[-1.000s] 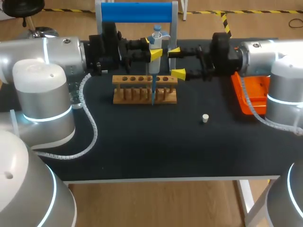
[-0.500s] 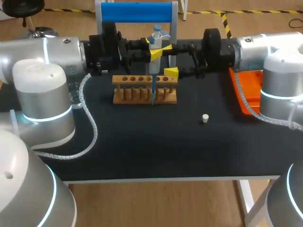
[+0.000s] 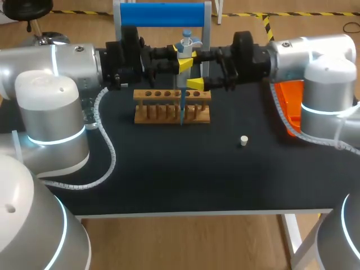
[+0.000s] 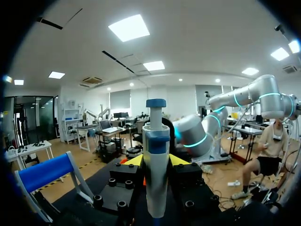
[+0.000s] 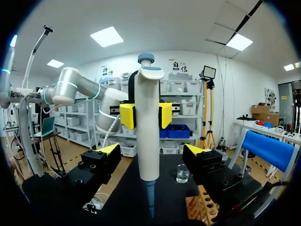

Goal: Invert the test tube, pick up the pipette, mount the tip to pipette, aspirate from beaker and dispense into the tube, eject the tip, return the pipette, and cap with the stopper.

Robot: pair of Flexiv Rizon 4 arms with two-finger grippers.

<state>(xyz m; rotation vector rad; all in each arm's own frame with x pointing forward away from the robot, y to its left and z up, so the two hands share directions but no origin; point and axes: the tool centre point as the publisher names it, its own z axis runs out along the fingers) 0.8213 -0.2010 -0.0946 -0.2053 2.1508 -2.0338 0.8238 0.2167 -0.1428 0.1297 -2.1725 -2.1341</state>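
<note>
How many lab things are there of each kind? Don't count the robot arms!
pipette: 1
wooden rack: 1
stopper: 1
beaker: 1
orange tray: 1
blue stand: 1
Total: 6

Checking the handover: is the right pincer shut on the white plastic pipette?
No, the right pincer stands open, its fingers clear of the white plastic pipette.

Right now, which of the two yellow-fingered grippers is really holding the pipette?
The left gripper: its yellow fingers clamp the pipette from both sides. The right gripper has its fingers wide apart around it, not touching.
</note>
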